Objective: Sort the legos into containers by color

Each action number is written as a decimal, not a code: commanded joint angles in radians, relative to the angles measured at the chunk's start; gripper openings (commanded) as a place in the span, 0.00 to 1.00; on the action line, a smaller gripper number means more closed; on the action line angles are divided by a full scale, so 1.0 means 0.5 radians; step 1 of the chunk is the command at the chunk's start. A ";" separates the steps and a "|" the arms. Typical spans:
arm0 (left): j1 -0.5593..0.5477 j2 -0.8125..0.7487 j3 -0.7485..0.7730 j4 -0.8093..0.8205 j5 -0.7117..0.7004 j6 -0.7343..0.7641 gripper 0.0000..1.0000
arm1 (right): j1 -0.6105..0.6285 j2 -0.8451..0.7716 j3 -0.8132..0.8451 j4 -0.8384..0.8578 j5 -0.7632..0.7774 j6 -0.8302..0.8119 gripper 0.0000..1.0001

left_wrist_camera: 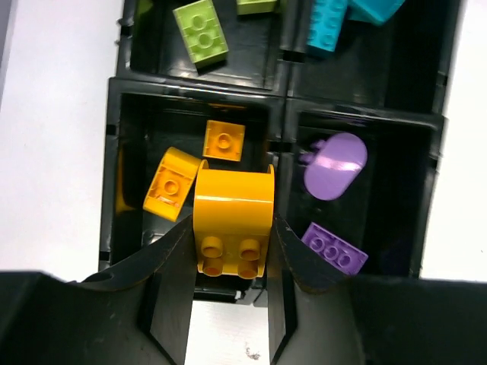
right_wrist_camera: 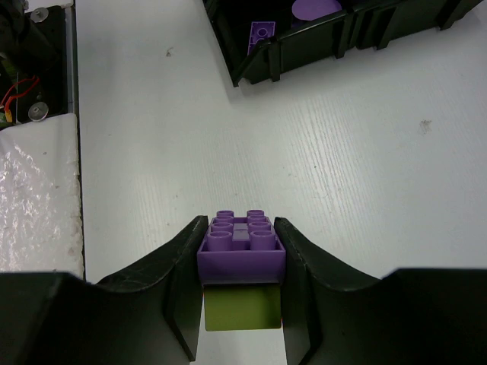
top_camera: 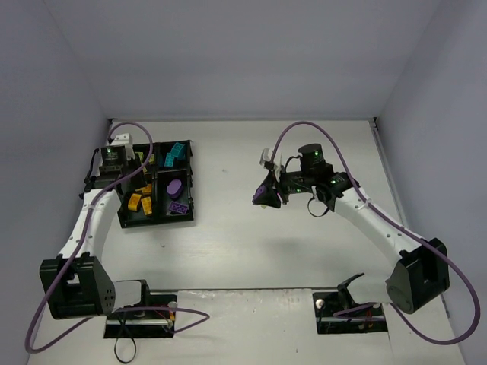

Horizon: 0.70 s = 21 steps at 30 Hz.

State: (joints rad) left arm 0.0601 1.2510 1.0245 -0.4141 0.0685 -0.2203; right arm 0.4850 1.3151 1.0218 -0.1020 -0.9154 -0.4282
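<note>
The black tray sits at the far left, with yellow-green, cyan, orange and purple bricks in its four compartments. My left gripper hangs over the orange compartment, shut on an orange brick. Two orange bricks lie below it, beside the purple oval and a purple brick. My right gripper is over the mid table, right of the tray, shut on a purple brick. A yellow-green piece sits directly under that brick, between the fingers. The tray corner lies ahead.
Yellow-green bricks and cyan bricks fill the far compartments. Enclosure walls close in the left, back and right. The arm bases and their mounting plates stand at the near edge. Bare white table lies between my right gripper and the tray.
</note>
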 commanded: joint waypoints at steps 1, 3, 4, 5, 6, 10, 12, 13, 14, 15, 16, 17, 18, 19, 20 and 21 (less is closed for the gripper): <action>0.058 0.090 0.059 0.123 -0.118 -0.173 0.10 | 0.006 -0.102 0.027 0.072 0.020 -0.003 0.04; 0.073 0.121 0.062 0.107 -0.170 -0.197 0.12 | 0.002 -0.099 0.030 0.072 0.027 0.000 0.04; 0.079 0.145 0.062 0.104 -0.180 -0.210 0.19 | 0.005 -0.102 0.027 0.072 0.033 0.007 0.04; 0.085 0.155 0.056 0.101 -0.183 -0.225 0.25 | 0.006 -0.105 0.030 0.075 0.039 0.010 0.04; 0.091 0.164 0.056 0.092 -0.198 -0.228 0.31 | 0.006 -0.102 0.030 0.078 0.039 0.019 0.04; 0.095 0.210 0.053 0.080 -0.211 -0.234 0.46 | 0.006 -0.093 0.036 0.115 0.060 0.068 0.04; 0.098 0.216 0.050 0.073 -0.211 -0.240 0.50 | 0.006 -0.087 0.043 0.127 0.061 0.095 0.03; 0.095 0.216 0.053 0.077 -0.208 -0.240 0.51 | 0.006 -0.087 0.046 0.137 0.064 0.105 0.03; 0.098 0.213 0.056 0.077 -0.204 -0.244 0.53 | 0.006 -0.084 0.046 0.143 0.067 0.120 0.03; 0.095 0.213 0.056 0.073 -0.201 -0.244 0.53 | 0.006 -0.084 0.052 0.155 0.070 0.129 0.03; 0.095 0.198 0.065 0.064 -0.195 -0.247 0.53 | 0.006 -0.078 0.055 0.158 0.076 0.138 0.03; 0.095 0.186 0.071 0.061 -0.183 -0.253 0.54 | 0.006 -0.078 0.055 0.164 0.094 0.151 0.03; 0.095 0.167 0.077 0.061 -0.165 -0.253 0.54 | 0.006 -0.078 0.064 0.185 0.112 0.196 0.03; 0.095 0.121 0.092 0.067 -0.104 -0.256 0.54 | 0.006 -0.078 0.067 0.195 0.131 0.227 0.03; 0.098 0.094 0.102 0.073 -0.036 -0.256 0.54 | 0.006 -0.075 0.070 0.262 0.152 0.261 0.03; 0.095 0.063 0.105 0.107 0.016 -0.253 0.55 | 0.006 -0.069 0.076 0.323 0.198 0.346 0.02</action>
State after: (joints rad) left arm 0.1013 1.3617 1.0245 -0.4080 0.0105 -0.3305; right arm 0.4850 1.2984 1.0218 -0.0696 -0.8532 -0.3382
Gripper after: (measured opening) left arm 0.543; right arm 0.338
